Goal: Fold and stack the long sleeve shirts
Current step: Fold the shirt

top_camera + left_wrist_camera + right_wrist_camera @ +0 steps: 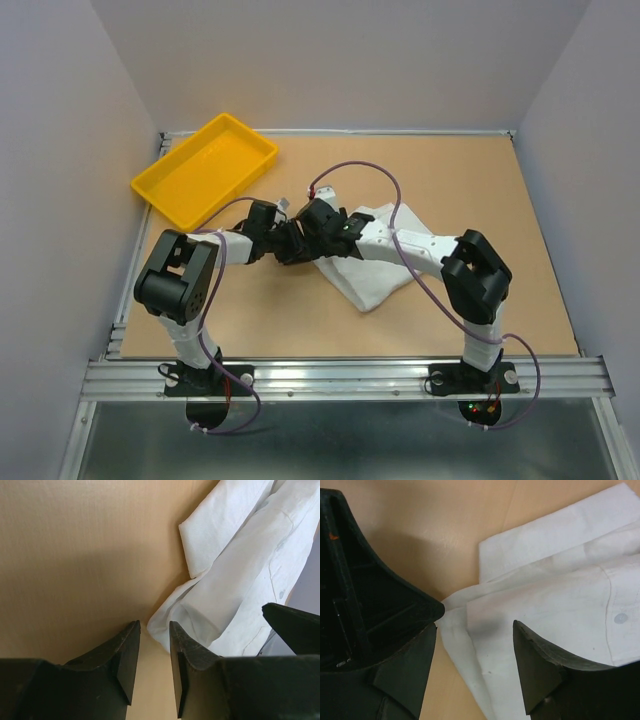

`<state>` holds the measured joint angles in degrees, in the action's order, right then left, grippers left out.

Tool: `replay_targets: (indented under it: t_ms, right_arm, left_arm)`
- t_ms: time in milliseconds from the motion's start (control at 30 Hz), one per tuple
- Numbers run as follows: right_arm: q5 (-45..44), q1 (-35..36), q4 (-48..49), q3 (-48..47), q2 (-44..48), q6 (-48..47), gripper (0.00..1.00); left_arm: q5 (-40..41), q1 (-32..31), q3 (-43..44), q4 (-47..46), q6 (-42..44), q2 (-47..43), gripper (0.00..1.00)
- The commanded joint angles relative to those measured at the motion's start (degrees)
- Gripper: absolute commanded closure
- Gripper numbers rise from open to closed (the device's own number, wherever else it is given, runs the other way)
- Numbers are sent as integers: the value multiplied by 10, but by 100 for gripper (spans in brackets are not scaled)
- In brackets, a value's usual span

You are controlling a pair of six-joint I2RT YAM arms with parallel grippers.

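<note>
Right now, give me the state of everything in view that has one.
white shirt, roughly folded, lying on the table
yellow tray, nothing in it
left gripper, open, gripping nothing
right gripper, open over the shirt's edge

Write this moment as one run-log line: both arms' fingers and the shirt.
left fingers: open, empty, beside shirt edge | right fingers: open above shirt edge | shirt: folded over, on table

The top camera looks down from the near side over the whole worktop (480,200); both close wrist cameras share the shirt's (375,282) left edge.
</note>
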<state>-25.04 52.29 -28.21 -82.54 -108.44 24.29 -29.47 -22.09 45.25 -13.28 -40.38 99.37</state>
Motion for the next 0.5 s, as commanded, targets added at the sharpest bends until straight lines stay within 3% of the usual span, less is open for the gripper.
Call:
replay_targets:
  t_ms: [0, 267, 467]
  right_arm:
    - [-69, 18, -43, -52, -16, 72, 33]
    - [-135, 25, -69, -59, -47, 114, 43]
    - [-138, 24, -69, -81, -70, 137, 50]
  left_arm:
    - [1, -8, 1, 16, 13, 15, 59]
    - [-8, -13, -3, 6, 9, 26, 62]
    - [-10, -16, -4, 4, 8, 31, 64]
